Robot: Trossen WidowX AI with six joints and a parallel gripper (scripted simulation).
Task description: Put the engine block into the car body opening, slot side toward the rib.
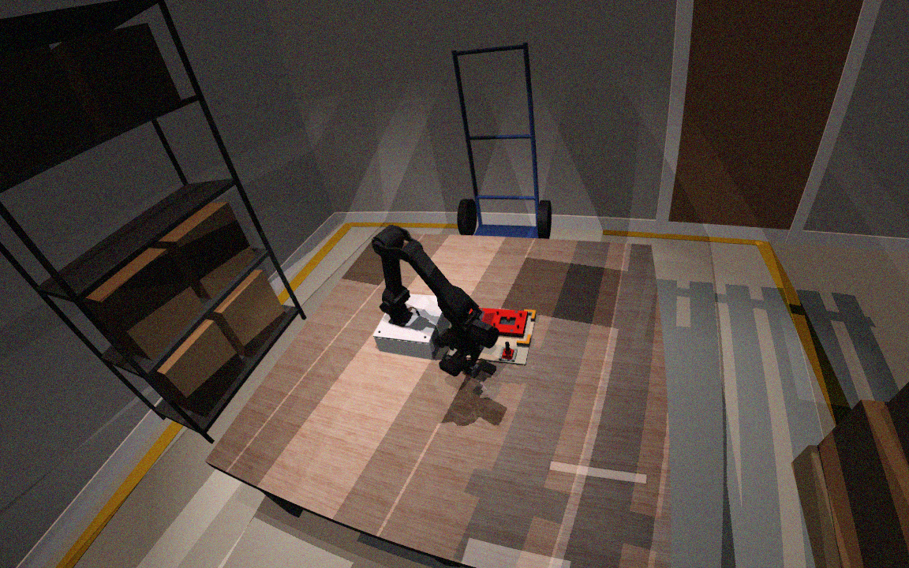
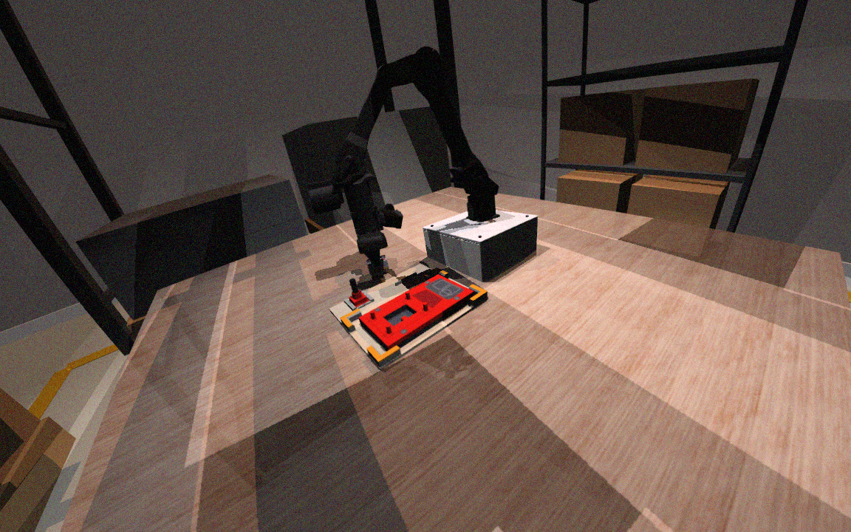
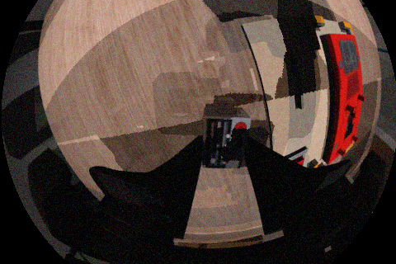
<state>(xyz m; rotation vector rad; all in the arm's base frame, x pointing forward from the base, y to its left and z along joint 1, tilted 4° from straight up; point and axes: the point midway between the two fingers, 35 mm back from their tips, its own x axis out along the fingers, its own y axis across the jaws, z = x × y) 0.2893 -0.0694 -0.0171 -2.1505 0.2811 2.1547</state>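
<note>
Engine block (image 3: 224,142) between 2 closed fingers of tool (image 1: 468,370) (image 2: 376,272) (image 3: 223,141).

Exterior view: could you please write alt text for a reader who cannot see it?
A black robot arm on a white-topped box reaches down, its fingers closed on the engine block beside a flat red car body with a rectangular opening. The car body lies between orange corner brackets on a wooden table.
</note>
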